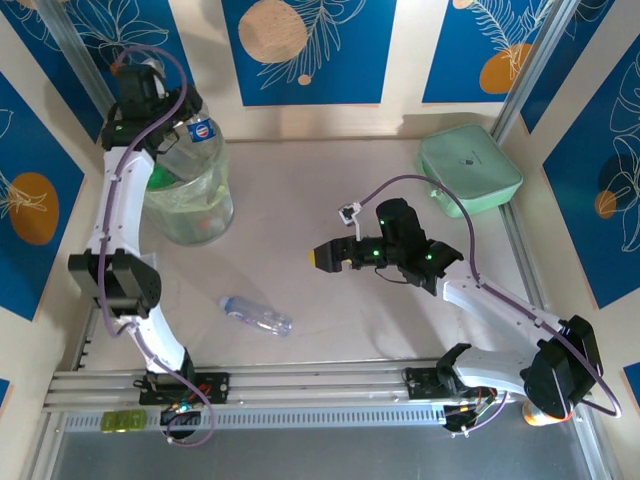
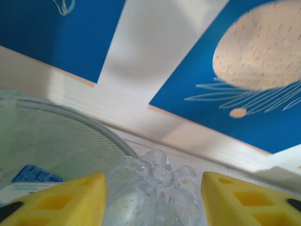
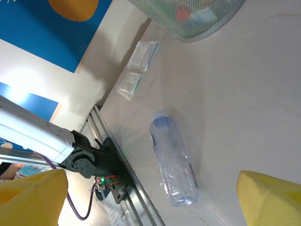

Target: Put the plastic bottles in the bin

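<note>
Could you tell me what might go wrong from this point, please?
1. The left end effector holds a clear bottle close to the rim of the bin. If released here, it might strike the rim and fall outside.
2. The other bottle lies loose near the front rail. The open right end effector could nudge it, and it may roll away.

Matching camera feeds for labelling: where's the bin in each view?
Top external: bin at far left, toward the back.
Left wrist: bin at lower left, behind the clear bottle.
Right wrist: bin at top edge, right of centre.
Shared landmark: blue wall panels.
</note>
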Available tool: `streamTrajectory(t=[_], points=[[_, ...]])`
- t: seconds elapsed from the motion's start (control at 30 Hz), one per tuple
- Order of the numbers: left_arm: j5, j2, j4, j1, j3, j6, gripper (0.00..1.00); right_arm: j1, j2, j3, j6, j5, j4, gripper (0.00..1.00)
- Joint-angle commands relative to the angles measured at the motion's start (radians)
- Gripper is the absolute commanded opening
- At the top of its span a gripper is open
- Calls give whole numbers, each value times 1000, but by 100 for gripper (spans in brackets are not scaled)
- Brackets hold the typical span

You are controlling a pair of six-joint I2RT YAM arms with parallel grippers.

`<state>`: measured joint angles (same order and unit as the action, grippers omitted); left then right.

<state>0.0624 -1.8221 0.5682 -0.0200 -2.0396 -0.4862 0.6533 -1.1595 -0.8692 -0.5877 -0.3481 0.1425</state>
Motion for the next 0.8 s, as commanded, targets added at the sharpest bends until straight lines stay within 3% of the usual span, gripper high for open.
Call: streamTrajectory(t=[0.0,0.17,0.27,0.43,0.6,0.77], points=[[-67,-34,50,-33,-59,87,58,-3,1,13,-1,-22,-7,93],[-235,-48,123,-32,-28,98,58,-3,-2,14,-6,-25,-12,92],[-265,-20,117,-32,15,95,57,1,-8,2,-2,-39,-12,92],[-231,42,99,-32,0,96,58,28,-11,-34,28,-43,26,92],[-148,102,110,-32,-67,62,70,71,-15,-103,113,25,146,92],[-117,226,128,-46,-10,14,75,105,-60,-141,195,99,253,92]])
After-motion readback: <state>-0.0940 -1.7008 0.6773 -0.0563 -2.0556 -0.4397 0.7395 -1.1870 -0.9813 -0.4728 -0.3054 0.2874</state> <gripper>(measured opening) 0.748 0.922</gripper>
